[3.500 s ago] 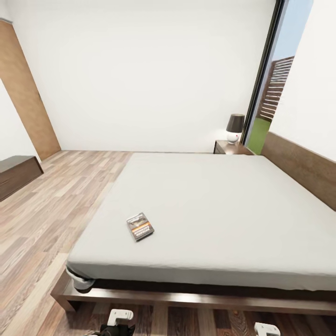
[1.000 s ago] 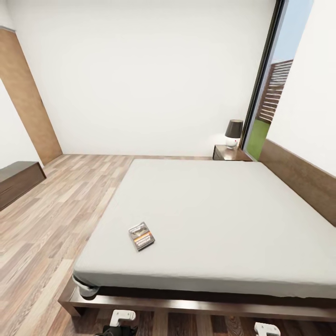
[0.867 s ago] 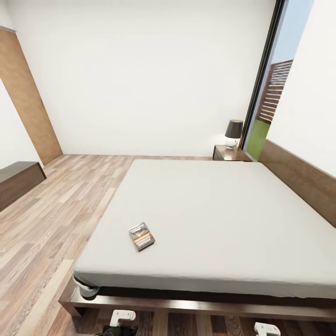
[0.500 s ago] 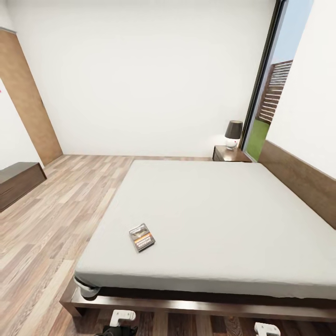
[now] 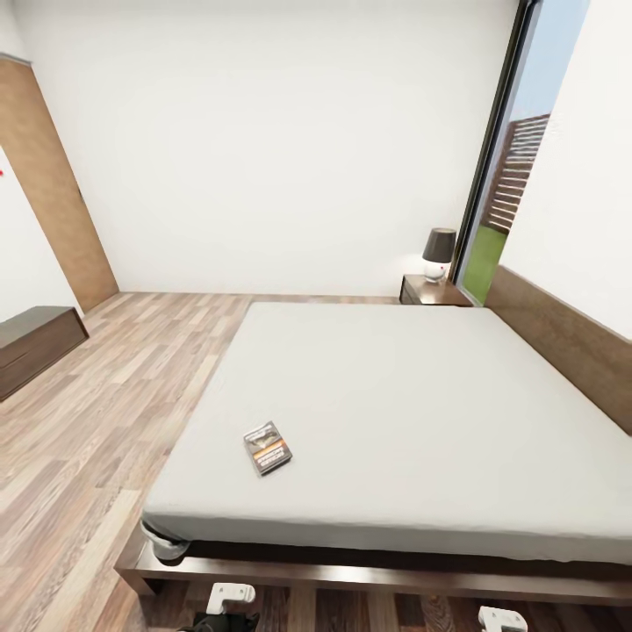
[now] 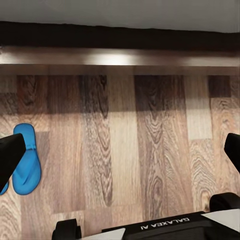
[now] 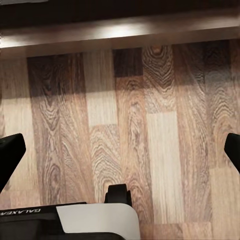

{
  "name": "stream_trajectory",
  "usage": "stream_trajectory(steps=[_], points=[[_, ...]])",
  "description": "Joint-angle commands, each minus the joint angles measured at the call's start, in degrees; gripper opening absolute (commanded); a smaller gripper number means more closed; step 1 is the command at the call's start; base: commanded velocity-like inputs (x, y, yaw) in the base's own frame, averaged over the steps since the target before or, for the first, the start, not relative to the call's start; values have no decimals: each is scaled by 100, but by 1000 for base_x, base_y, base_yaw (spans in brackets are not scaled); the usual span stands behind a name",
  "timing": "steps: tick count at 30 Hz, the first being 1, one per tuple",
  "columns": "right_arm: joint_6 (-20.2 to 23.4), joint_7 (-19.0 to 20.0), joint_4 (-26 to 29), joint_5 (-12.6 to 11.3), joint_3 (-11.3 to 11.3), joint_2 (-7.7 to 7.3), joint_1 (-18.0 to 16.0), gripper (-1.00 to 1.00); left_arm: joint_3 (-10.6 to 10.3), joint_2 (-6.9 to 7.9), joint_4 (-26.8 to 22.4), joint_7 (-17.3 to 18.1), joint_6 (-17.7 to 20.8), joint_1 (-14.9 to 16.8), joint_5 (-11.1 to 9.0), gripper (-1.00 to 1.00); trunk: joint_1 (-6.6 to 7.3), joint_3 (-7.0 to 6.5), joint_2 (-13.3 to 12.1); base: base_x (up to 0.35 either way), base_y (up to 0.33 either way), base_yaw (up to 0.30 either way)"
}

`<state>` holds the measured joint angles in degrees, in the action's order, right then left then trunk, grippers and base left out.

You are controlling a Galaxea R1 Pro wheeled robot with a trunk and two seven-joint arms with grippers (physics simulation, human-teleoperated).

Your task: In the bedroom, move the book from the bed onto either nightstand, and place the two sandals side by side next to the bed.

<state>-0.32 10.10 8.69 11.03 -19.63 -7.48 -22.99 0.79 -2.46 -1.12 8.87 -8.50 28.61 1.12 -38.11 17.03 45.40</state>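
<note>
The book (image 5: pixel 268 448), dark with an orange band, lies flat on the pale grey mattress of the bed (image 5: pixel 412 395), near its front left corner. The nightstand (image 5: pixel 432 290) stands at the bed's far right corner, beside the glass door. One blue sandal (image 6: pixel 26 160) lies on the wood floor in front of the bed frame (image 6: pixel 120 56), next to one of the left gripper's fingers (image 6: pixel 10 156). A blue sliver shows just under that finger. My left gripper (image 6: pixel 120 155) is open over bare floor. My right gripper (image 7: pixel 120 152) is open too, holding nothing.
A lamp (image 5: pixel 439 249) sits on the nightstand. A longer low dark cabinet (image 5: pixel 35 344) stands at the left wall, on the near side of a wooden door (image 5: pixel 53 175). The headboard (image 5: pixel 562 338) runs along the right. The robot's base (image 6: pixel 165 227) is close to the bed frame.
The head view has shifted slightly, so the bed sits a little lower and farther off in the picture. The book has kept its place on the mattress.
</note>
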Motion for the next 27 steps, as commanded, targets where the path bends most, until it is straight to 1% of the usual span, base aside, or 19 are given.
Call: stream_trajectory(steps=[1, 11, 21, 27], points=[[-3, 27, 1, 58, -50, 0, -4, 100, 9, 0, 6, 14, -20, 5, 11, 100, 22, -12, -36, 0, 0, 0], [-3, 28, -3, 58, -50, 0, -4, 100, 9, 0, 6, 10, -20, 6, 11, 100, 241, -191, -437, 0, 0, 0], [-10, 27, -195, 58, -50, 0, -4, 100, 9, -9, 6, 13, -20, 4, 11, 100, 461, -371, -839, 0, 0, 0], [-12, 34, -223, 61, -50, 3, -4, 100, 9, -80, 6, 10, -20, 5, 11, 100, 593, -478, -1079, 0, 0, 0]])
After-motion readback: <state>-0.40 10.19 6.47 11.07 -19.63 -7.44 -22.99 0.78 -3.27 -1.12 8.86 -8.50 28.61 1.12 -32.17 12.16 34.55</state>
